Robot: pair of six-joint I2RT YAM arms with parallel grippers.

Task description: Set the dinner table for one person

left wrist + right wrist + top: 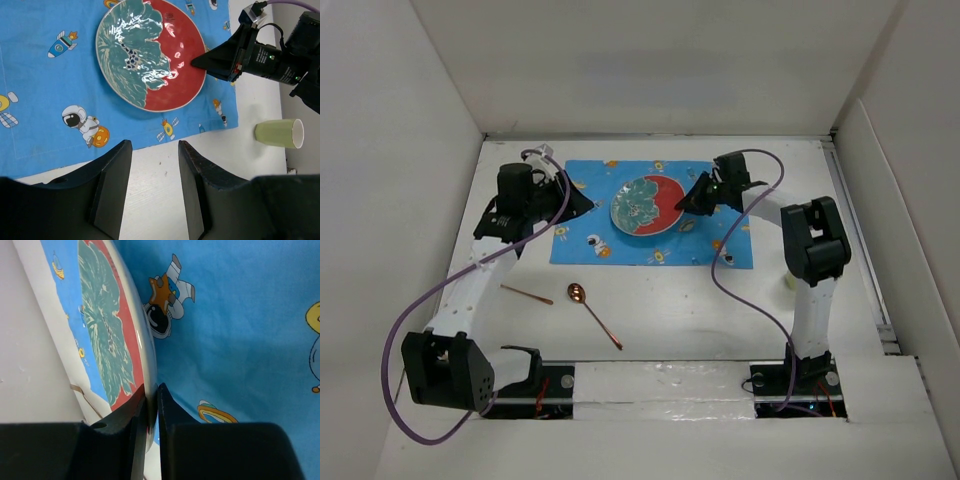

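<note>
Nearest the arm bases, short of the mat's near edge, a copper-coloured metal spoon (590,308) and a thin copper-coloured utensil (527,294), too slim to identify, are lying loose on the large matte white table (670,320), which is stretching under everything out to the white walls. The rectangular blue cloth mat printed with rockets and astronauts (590,235) is lying flat on it.

Over the mat's left edge the left pincer (152,150) is hovering with its fingers spread and nothing between them. On the mat, slightly right of its middle, the round glazed red-and-teal plate (645,205) is being pinched at its right rim by the right pincer (151,390), its fingers closed on that thin edge. I cannot tell whether the plate is resting or raised.

That narrow grip is looking like the main hazard: the glossy rim could be slipping free, or the plate tipping if lifted. Pulling back before fully opening would likely be dragging the plate and wrinkling the cloth.

Just off the mat's right edge a pale green cup (279,133) is sitting close to the right arm, where a backward swing or the trailing purple cable (720,270) could be knocking it.
</note>
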